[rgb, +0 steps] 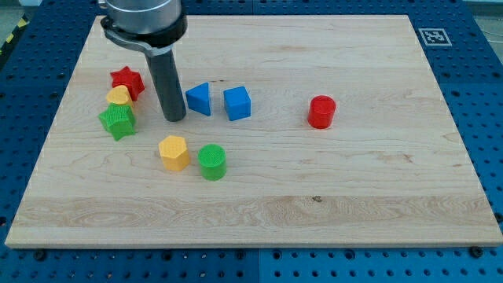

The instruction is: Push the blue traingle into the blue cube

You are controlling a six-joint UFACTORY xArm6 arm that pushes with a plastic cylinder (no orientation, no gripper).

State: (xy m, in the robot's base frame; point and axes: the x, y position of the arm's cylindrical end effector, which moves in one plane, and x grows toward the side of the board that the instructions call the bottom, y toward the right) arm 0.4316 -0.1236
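Note:
The blue triangle (199, 99) lies on the wooden board, left of centre. The blue cube (237, 104) sits just to its right, a narrow gap apart. My tip (174, 119) rests on the board just left of the blue triangle, close to it; I cannot tell if they touch. The rod rises from there toward the view's top.
A red star (126, 82), a yellow block (119, 97) and a green star (118, 121) cluster left of my tip. A yellow hexagon (174, 152) and a green cylinder (212, 162) lie below it. A red cylinder (321, 112) stands at the right.

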